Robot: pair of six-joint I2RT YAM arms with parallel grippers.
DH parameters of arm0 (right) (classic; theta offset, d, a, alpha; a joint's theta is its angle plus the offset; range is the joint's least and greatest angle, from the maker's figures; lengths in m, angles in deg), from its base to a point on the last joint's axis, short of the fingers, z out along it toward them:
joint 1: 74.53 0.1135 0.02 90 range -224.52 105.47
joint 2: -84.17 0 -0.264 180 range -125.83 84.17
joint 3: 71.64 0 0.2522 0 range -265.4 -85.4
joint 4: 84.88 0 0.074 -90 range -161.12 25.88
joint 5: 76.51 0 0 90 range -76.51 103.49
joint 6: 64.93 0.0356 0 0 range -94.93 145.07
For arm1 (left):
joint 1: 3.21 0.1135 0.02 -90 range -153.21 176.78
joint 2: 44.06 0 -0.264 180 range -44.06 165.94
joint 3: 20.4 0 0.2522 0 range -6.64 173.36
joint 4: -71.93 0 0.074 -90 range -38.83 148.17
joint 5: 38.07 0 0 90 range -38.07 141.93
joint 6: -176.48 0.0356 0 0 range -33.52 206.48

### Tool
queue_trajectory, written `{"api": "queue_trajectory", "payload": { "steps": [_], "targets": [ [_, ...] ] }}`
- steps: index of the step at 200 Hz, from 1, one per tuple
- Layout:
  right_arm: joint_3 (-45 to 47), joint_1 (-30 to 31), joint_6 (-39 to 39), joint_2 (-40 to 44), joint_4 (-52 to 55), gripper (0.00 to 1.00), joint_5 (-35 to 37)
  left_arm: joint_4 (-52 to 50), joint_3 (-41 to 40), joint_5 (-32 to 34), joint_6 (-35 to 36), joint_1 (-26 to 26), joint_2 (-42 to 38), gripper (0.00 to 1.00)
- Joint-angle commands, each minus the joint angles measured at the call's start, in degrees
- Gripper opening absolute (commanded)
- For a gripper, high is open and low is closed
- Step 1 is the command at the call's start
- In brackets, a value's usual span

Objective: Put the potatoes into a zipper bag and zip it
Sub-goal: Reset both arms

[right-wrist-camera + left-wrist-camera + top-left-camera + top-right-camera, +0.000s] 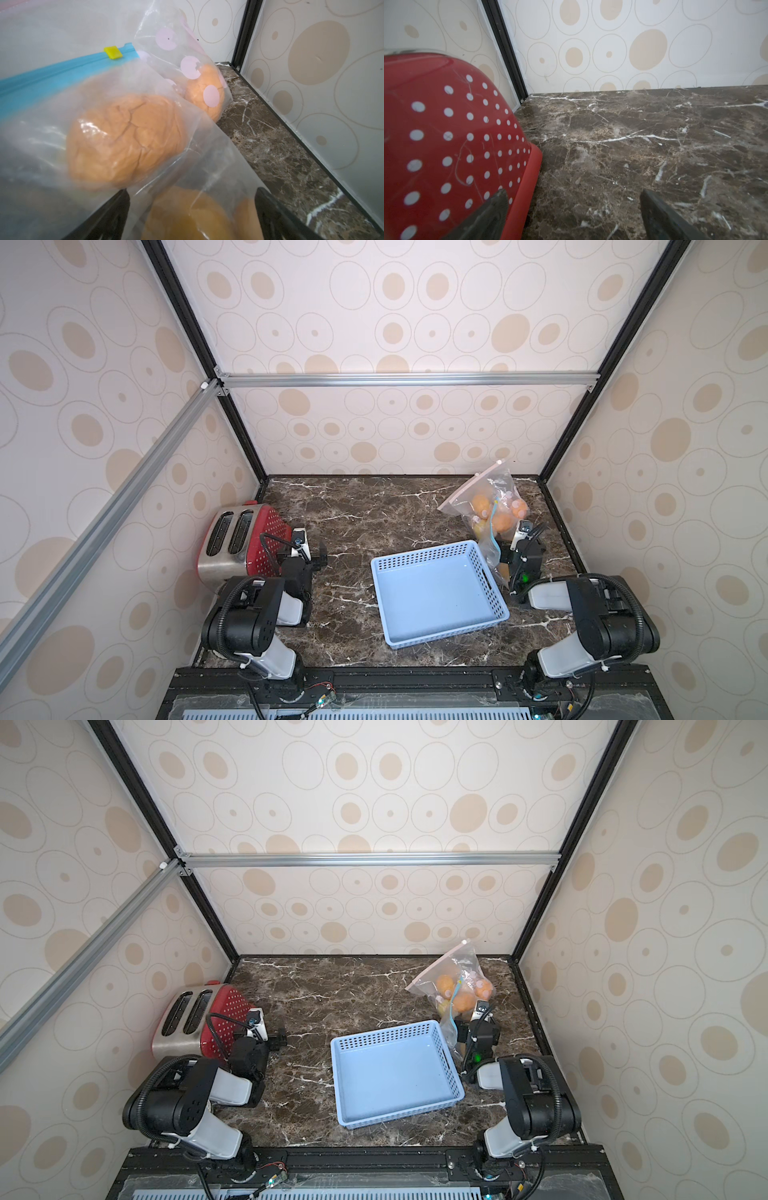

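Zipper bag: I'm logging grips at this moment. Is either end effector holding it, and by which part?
Nothing looks held. The right end effector is open, with the zipper bag's film loose between its fingers; the left end effector is open beside the toaster.

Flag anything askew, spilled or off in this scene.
Nothing spilled or damaged. The blue basket sits empty, askew on the table. The visible potatoes are inside zipper bags slumped in a heap at the right rear, with film between the open right gripper fingers. The left gripper is open beside the toaster.
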Motion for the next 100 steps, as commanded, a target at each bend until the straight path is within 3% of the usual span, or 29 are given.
{"api": "queue_trajectory", "payload": {
  "steps": [1,21,24,27,100],
  "targets": [
    [-1.29,0.61,-0.89,0.04,5.0,0.95,0.13,1.41,0.85,-1.15,-0.52,0.5,-0.42,0.99],
    [-0.31,0.67,-1.32,-0.08,2.76,0.89,0.04,2.48,0.34,-0.89,-0.19,0.44,-0.52,0.99],
    [-0.38,0.68,-1.27,0.09,3.04,0.97,-0.02,2.25,0.34,-0.89,-0.23,0.43,-0.6,0.99],
    [-0.53,0.69,-1.17,0.26,3.57,1.0,0.05,2.4,0.34,-0.89,-0.27,0.39,-0.54,0.99],
    [-0.61,0.68,-1.22,0.11,3.59,1.0,0.06,2.73,0.35,-0.88,-0.2,0.42,-0.26,0.99]
  ]
}}
